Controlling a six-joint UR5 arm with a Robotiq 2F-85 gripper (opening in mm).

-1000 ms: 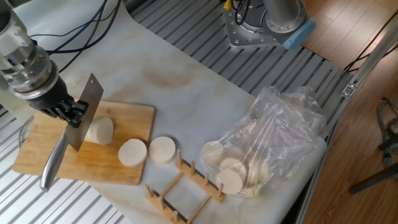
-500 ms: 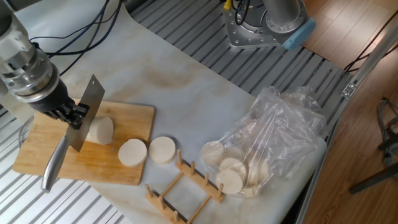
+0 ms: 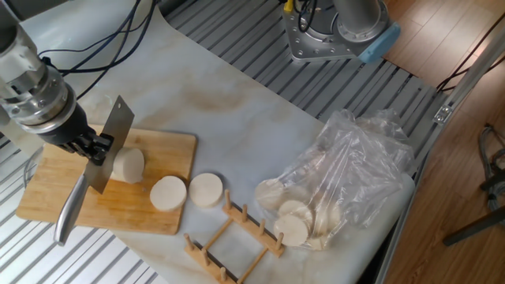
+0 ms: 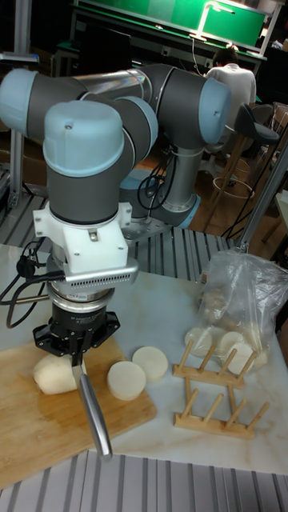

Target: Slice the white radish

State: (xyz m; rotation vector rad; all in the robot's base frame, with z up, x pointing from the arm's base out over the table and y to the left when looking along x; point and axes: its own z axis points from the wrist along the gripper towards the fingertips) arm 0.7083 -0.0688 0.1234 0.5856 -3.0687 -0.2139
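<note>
The white radish [image 3: 129, 165] [image 4: 53, 374] is a short cream stub lying on the wooden cutting board [image 3: 162, 147] [image 4: 56, 432]. My gripper [image 3: 88, 147] [image 4: 74, 342] is shut on a steel cleaver [image 3: 110, 142], gripping it by the back of the blade. The blade stands upright and hides the stub's left part in the fixed view. Whether the edge is in the flesh I cannot tell. One cut slice [image 3: 168, 193] [image 4: 126, 380] lies on the board's right edge. A second slice [image 3: 206, 189] [image 4: 150, 362] lies just off it.
A wooden dish rack [image 3: 233, 235] [image 4: 216, 392] stands right of the slices. Beyond it is a clear plastic bag [image 3: 347, 170] [image 4: 244, 300] holding pale round slices. Black cables [image 3: 87, 39] run at the back left. The arm's base [image 3: 335, 31] is at the back.
The gripper and cleaver have sunk a few pixels. The radish stub and both slices have not moved.
</note>
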